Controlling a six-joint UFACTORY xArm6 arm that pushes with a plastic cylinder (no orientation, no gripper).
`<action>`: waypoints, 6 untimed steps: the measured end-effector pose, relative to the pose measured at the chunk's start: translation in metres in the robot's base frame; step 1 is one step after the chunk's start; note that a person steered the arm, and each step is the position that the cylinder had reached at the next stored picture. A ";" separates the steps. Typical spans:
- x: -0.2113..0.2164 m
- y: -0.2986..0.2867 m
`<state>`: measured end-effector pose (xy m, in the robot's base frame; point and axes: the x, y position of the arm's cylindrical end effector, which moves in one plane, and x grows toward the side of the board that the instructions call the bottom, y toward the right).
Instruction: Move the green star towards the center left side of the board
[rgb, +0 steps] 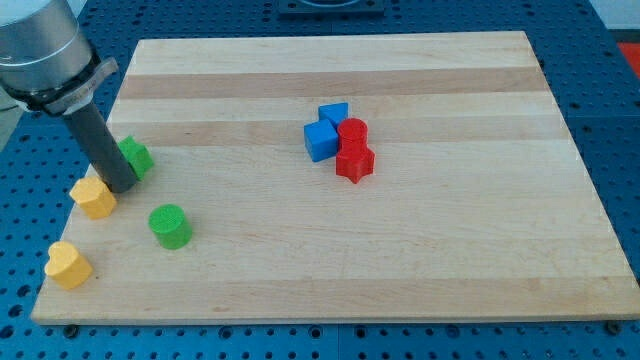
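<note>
The green star (136, 156) lies near the left edge of the wooden board (400, 260), about mid-height. My rod comes down from the view's upper left, and my tip (120, 187) rests on the board just left of and below the star, touching or nearly touching it. A yellow block (94, 198) sits right beside the tip on its lower left.
A green cylinder (170, 226) stands below and right of the star. A yellow heart-like block (68, 265) lies at the lower left corner. Near the board's middle, two blue blocks (322, 139) (334, 113) and two red blocks (353, 131) (354, 161) cluster together.
</note>
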<state>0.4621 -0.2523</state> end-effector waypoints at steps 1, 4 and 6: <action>-0.012 0.000; -0.032 0.009; -0.015 0.085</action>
